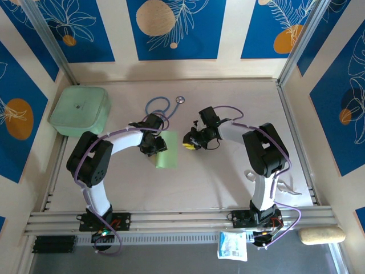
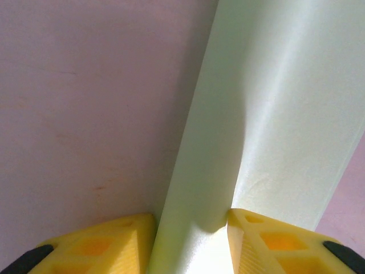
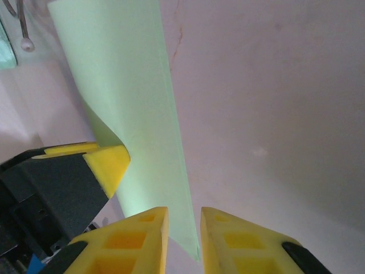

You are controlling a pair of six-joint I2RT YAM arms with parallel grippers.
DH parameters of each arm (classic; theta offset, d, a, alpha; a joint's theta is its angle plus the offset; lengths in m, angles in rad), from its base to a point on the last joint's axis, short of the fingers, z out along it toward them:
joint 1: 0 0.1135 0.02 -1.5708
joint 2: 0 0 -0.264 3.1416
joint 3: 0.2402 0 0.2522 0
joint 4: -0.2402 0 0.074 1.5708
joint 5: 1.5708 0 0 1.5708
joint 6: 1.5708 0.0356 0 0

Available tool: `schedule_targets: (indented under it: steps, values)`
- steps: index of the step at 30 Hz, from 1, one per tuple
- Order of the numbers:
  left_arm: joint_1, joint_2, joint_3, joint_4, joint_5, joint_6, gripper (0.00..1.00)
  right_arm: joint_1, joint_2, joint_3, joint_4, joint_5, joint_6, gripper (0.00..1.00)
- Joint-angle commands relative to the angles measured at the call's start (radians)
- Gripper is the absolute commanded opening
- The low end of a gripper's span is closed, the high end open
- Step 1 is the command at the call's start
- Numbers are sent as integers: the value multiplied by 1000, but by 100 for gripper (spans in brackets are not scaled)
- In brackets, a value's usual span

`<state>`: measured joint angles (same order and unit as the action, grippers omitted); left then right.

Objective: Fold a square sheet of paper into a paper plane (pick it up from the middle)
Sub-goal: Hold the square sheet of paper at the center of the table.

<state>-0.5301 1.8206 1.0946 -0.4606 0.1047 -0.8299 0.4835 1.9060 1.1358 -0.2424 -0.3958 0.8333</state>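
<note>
The square sheet of paper (image 1: 168,153) is pale green and lies mid-table, bent over into a narrow upright strip. My left gripper (image 1: 153,144) is at its left edge. In the left wrist view a raised ridge of the paper (image 2: 274,114) runs down between the yellow fingers (image 2: 114,245), which stand partly open, so the left gripper (image 2: 191,240) is not shut on it. My right gripper (image 1: 189,142) is at the sheet's right edge. In the right wrist view its jaws (image 3: 183,240) stand slightly apart, with the paper's (image 3: 131,97) thin corner lying in the gap.
A thick mint-green box (image 1: 80,109) sits at the back left. The blue stethoscope (image 1: 162,105) lies just behind the left gripper, its chest piece (image 1: 180,99) to the right. A printed packet (image 1: 232,245) and a beige pad (image 1: 321,234) lie off the table's front edge.
</note>
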Motion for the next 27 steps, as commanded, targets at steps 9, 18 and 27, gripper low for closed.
schedule_targets:
  steps: [9,18,27]
  values:
    - [1,65,-42,9,54,62,44,39,41,48,15,-37,-3,22]
    - [0,80,-37,6,50,53,44,47,49,65,13,-34,-4,21]
    - [2,84,-42,5,47,54,44,65,80,104,12,-28,1,18]
